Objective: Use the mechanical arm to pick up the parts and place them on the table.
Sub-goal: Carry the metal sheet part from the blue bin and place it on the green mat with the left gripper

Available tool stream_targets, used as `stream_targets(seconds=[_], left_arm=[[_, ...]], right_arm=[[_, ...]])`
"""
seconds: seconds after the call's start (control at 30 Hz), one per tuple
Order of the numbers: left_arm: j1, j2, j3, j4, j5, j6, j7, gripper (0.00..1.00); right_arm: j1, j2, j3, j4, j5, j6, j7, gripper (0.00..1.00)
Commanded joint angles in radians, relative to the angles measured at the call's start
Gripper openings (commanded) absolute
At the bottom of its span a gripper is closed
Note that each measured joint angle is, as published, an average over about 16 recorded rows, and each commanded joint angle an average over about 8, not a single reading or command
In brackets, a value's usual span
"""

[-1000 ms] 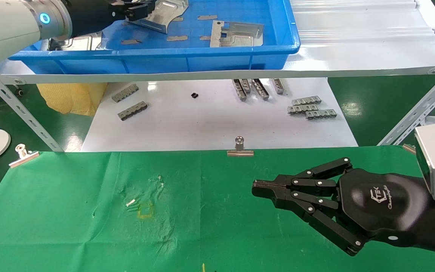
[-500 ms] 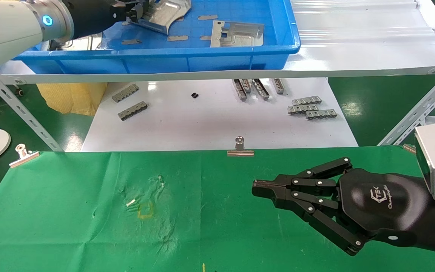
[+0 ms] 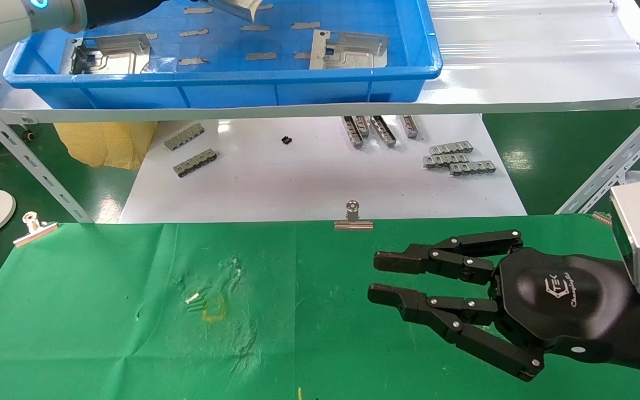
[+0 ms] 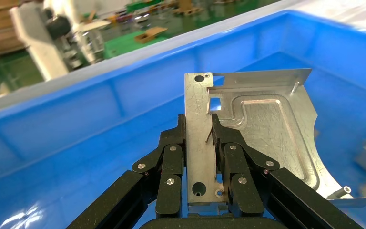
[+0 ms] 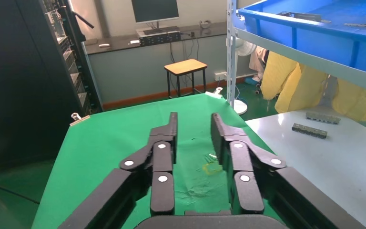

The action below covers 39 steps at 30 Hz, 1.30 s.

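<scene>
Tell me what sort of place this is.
Most likely a factory or workshop station: a blue tray of stamped metal plates on a steel rack, a green-clothed table, and pallets on an open floor in the left wrist view.

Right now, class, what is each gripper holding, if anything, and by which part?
The left gripper grips a silver stamped part by its flat edge strip, between two holes. The right gripper, over the green table, holds nothing.

On the black housing of the right pincer (image 3: 378, 275), over the green worktop (image 3: 103, 311), a white hexagon logo reads "TEK", with a slanted script line beneath it too small to make out. No other writing is readable in these views.
</scene>
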Motion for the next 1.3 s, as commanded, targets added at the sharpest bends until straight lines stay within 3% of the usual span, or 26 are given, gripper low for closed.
stream_targets(seconds=[0.03,0.7,1.1,1.3], left_arm=[[-0.001,-0.012,-0.004,-0.007,-0.006,0.037,0.022,0.00],[-0.013,-0.216,-0.003,-0.055,-0.033,0.707,0.276,0.00],[0.117,-0.294,0.208,-0.273,0.025,0.746,0.407,0.00],[0.189,-0.276,0.318,-0.278,0.059,0.724,0.476,0.00]], right_arm=[[0.000,0.000,0.000,0.000,0.000,0.000,0.000,1.00],[0.000,0.000,0.000,0.000,0.000,0.000,0.000,1.00],[0.000,0.000,0.000,0.000,0.000,0.000,0.000,1.00],[0.000,0.000,0.000,0.000,0.000,0.000,0.000,1.00]])
